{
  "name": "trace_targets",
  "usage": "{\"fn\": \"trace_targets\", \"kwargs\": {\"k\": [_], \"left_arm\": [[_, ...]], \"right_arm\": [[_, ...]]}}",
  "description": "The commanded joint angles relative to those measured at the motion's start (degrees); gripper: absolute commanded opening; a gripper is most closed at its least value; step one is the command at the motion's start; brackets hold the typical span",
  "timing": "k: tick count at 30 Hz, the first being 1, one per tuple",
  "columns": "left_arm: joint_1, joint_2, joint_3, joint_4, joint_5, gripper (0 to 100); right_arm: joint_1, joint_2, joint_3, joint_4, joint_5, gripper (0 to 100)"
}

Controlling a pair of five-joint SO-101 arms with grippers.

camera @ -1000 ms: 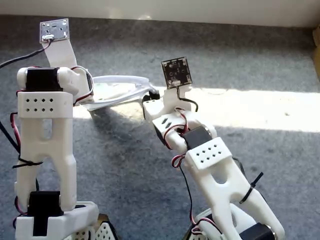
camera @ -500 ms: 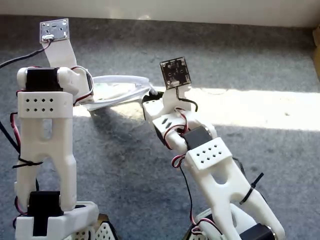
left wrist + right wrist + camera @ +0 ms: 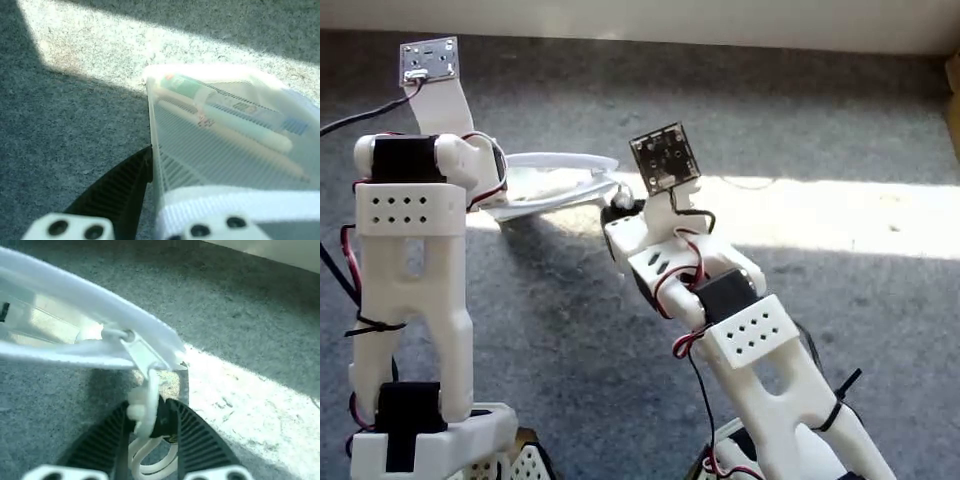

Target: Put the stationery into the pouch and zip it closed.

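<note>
Translucent pouch (image 3: 225, 150) edge sits clamped in left gripper (image 3: 152, 175); right gripper (image 3: 148, 412) pinches its zipper pull (image 3: 150, 380), grey carpet (image 3: 240, 315) all around.

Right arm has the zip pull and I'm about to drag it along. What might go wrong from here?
The zipper pull is a thin tab pinched in the right gripper, so it may slip out under load. The left gripper clamps just one edge of the pouch. A hard pull could twist the pouch or drag it free.
</note>
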Motion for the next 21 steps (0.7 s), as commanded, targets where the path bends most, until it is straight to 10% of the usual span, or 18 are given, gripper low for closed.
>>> {"fn": "trace_targets", "kwargs": {"k": [1, 21], "left_arm": [[0.31, -0.31, 0.22, -0.97, -0.53, 1], [0.31, -0.48, 0.22, -0.97, -0.53, 1]], "right_arm": [[-0.66, -2.07, -3.21, 1.98, 0.44, 0.5], [-0.22, -1.45, -1.89, -3.82, -6.33, 12.7]]}}
